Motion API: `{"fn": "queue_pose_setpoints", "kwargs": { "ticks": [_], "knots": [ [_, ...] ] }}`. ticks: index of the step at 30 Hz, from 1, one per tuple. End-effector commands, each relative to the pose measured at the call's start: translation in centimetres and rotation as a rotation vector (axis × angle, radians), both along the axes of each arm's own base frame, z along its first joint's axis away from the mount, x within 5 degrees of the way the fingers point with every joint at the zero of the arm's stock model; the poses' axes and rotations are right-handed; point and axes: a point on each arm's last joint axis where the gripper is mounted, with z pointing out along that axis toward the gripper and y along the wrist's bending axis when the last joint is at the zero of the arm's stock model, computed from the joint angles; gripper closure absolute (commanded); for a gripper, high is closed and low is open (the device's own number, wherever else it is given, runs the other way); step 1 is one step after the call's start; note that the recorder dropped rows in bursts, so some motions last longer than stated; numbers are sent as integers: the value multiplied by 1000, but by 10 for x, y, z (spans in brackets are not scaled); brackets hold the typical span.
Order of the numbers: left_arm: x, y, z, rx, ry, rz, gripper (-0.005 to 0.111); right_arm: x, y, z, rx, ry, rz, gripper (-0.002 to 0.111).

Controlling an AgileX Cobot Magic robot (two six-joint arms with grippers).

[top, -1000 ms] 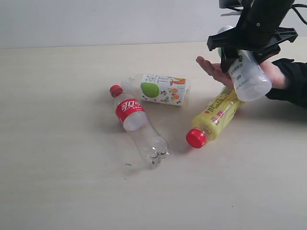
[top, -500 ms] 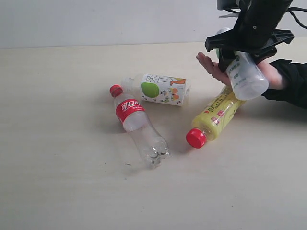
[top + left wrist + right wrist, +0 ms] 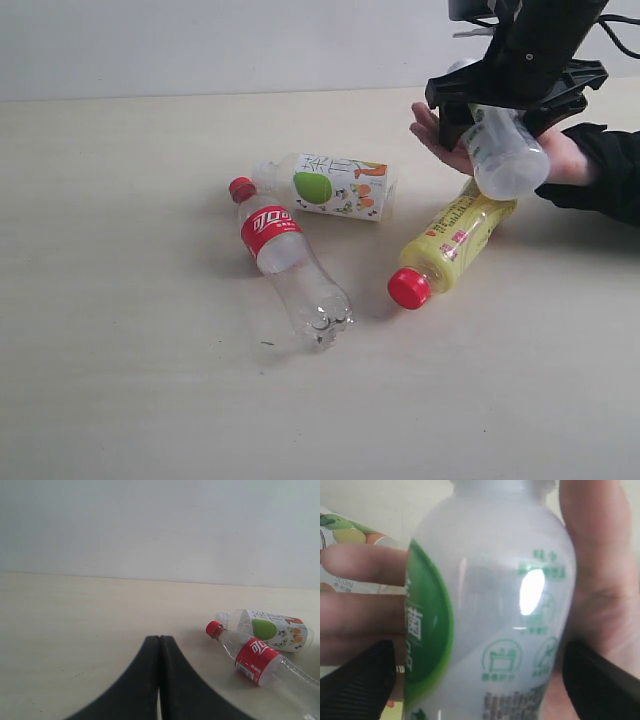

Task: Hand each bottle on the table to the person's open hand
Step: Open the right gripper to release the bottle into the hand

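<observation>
My right gripper [image 3: 497, 118] is open around the white-green bottle [image 3: 503, 155], which rests in the person's open hand [image 3: 440, 138]. Up close, that white-green bottle [image 3: 490, 610] fills the right wrist view, with the palm [image 3: 592, 570] and fingers [image 3: 355, 565] behind it. On the table [image 3: 130, 300] lie the clear bottle with red cap [image 3: 288, 258], the white-labelled apple bottle [image 3: 330, 186] and the yellow bottle [image 3: 452, 244]. My left gripper [image 3: 159, 645] is shut and empty, over the table, with the clear bottle [image 3: 260, 661] and apple bottle [image 3: 272, 630] off to one side.
The person's black sleeve [image 3: 605, 170] rests on the table at the right edge. A pale wall [image 3: 200, 40] backs the table. The yellow bottle lies just under the hand and the white-green bottle.
My right gripper has opened wider, and the white-green bottle has shifted slightly left in the open palm. The three bottles on the table have not moved.
</observation>
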Motion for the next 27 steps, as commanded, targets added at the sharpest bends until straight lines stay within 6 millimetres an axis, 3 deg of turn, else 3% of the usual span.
{"fn": "queue_pose_setpoints", "kwargs": {
  "ticks": [1,4,11,19,27],
  "knots": [
    [0,0,0,-5,-8,-7,107,2,-2,2,-25,-19,15,21],
    [0,0,0,-5,-8,-7,107,1,-3,5,-23,-28,15,21],
    [0,0,0,-5,-8,-7,107,-10,-5,39,-2,-104,13,21],
    [0,0,0,-5,-8,-7,107,-40,-11,90,20,-183,72,22],
    [0,0,0,-5,-8,-7,107,-63,-15,114,35,-169,98,22]
  ]
}}
